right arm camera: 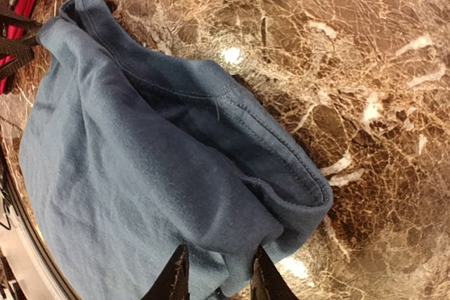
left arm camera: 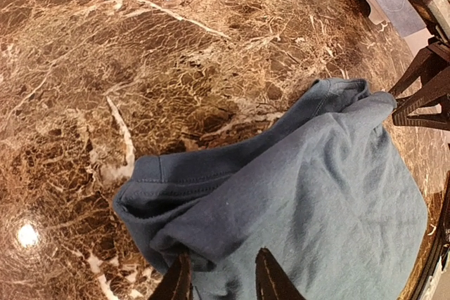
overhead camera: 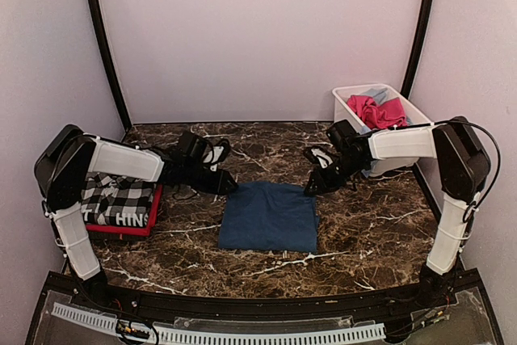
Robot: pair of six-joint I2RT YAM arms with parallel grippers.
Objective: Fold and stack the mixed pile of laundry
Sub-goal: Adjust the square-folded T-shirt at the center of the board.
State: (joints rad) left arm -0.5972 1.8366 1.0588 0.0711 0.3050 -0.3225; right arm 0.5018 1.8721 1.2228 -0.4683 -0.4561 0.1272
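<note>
Bench (overhead camera: 355, 240): navy blue tee (overhead camera: 269, 216) at centre.
Checked garment (overhead camera: 121, 198) on red tee (overhead camera: 121, 229) at 9 o'clock. I see left pincer (left arm camera: 223, 256) straddling the navy 11 o'clock corner, right pincer (right arm camera: 219, 251) the 1 o'clock; cloth in both gaps, can't tell if clenched.

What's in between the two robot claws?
The top view shows the far edge of the folded navy blue cloth tee running from the left claw to the right claw, on the brown marble table.
</note>
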